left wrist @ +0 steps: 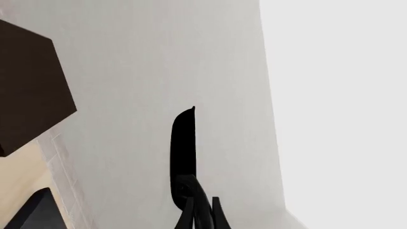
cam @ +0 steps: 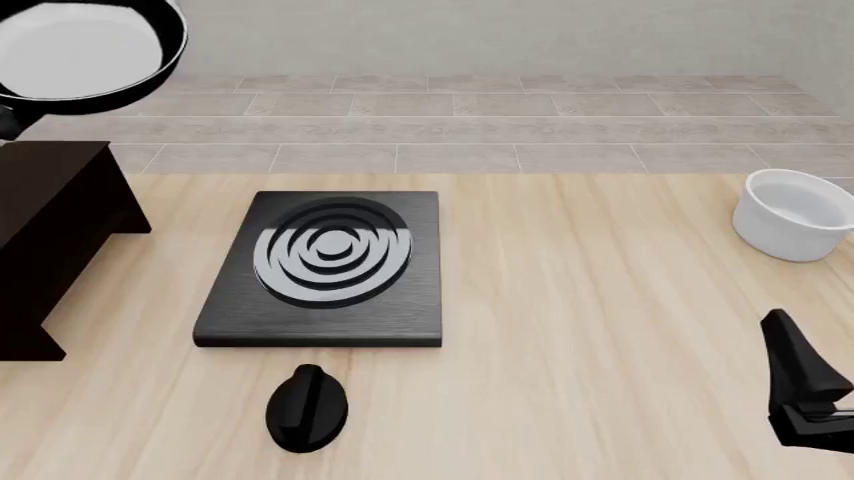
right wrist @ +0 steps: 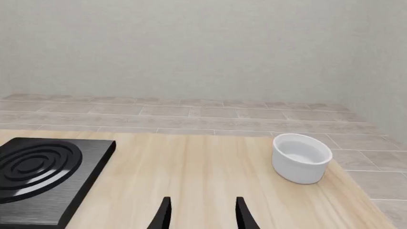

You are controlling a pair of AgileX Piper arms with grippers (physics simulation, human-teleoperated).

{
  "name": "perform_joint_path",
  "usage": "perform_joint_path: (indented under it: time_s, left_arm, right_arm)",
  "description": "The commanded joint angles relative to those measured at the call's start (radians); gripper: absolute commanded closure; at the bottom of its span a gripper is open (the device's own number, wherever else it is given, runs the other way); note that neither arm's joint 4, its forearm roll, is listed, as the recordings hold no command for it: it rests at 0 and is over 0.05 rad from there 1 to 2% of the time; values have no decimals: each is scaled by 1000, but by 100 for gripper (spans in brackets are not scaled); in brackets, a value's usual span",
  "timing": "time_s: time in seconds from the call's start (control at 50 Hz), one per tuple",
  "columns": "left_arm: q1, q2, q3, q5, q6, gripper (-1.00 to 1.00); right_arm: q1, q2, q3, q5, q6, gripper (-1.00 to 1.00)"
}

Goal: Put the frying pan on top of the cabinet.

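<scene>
We see the frying pan [cam: 80,50] raised in the air above and behind the cabinet [cam: 54,240], clear of its top. Our left gripper [left wrist: 202,210] is clamped on the pan's handle. Our right gripper [right wrist: 202,214] hangs unclenched, grasping nothing, well apart from the cabinet.

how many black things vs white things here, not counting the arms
black: 4, the frying pan, cabinet, stove, dial
white: 1, the bowl
total: 5
</scene>
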Motion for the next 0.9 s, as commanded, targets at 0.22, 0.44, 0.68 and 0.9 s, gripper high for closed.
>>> perform_joint_path:
  time_s: [0.22,0.44,0.68,0.9]
  left_arm:
    - [88,-199,31,131,-48,100]
    - [133,-261,68,159,-85,100]
    - [193,-328,70,224,-91,100]
    - [252,-398,75,297,-101,100]
  right_arm:
    - [3,2,-7,5,-2,-100]
    - [3,10,-7,-4,-3,-100]
    - [3,1,-9,7,-1,-100]
    - [3,6,-11,4,0,-100]
